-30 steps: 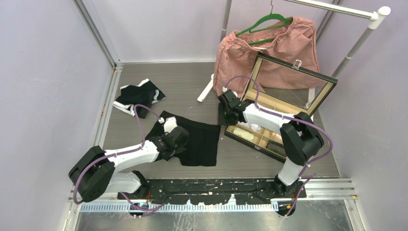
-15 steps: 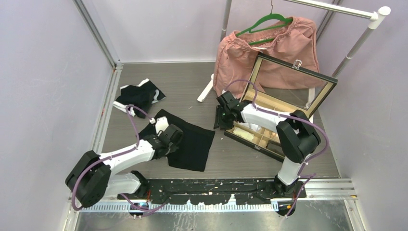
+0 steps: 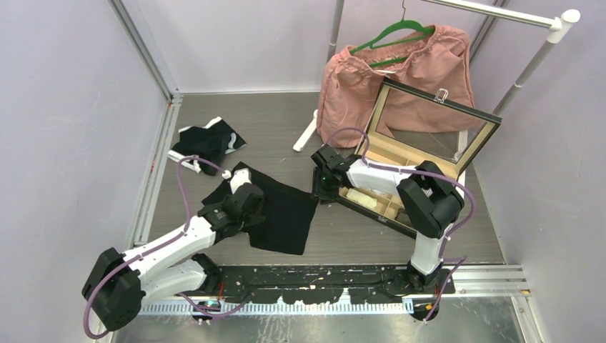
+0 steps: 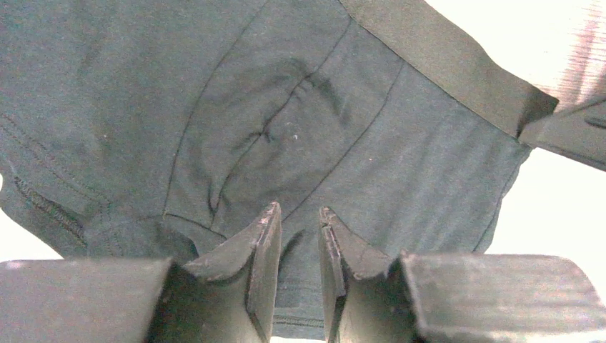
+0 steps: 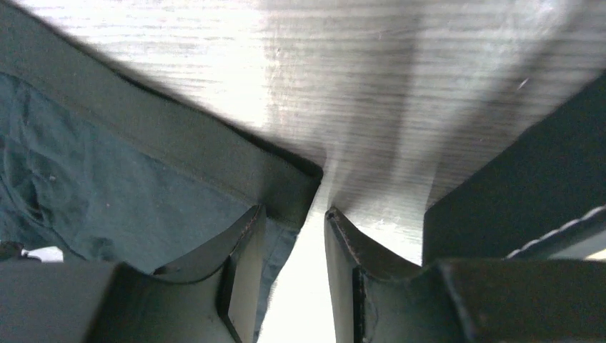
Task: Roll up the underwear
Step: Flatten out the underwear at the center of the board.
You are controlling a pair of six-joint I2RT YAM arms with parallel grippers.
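Black underwear (image 3: 286, 211) lies spread flat on the grey table, its broad waistband (image 4: 457, 61) toward the back. My left gripper (image 3: 251, 202) hovers low over the cloth's left half, jaws a little open (image 4: 299, 209) with only flat cloth showing in the gap. My right gripper (image 3: 320, 184) is at the cloth's right corner, open (image 5: 294, 209), bare table between its fingers and the waistband corner (image 5: 296, 189) just ahead of its left finger. A second, black-and-white underwear (image 3: 207, 143) lies crumpled at the back left.
A black organiser box (image 3: 389, 214) with its glass lid (image 3: 436, 121) raised stands right beside the right gripper. Behind it a pink garment (image 3: 421, 75) hangs on a green hanger (image 3: 393, 32) from a white rack (image 3: 532, 68). Walls close in both sides.
The black underwear has slid left with the left gripper, whose jaws have now parted and let the cloth go. The right gripper has moved left from the box to the cloth's corner.
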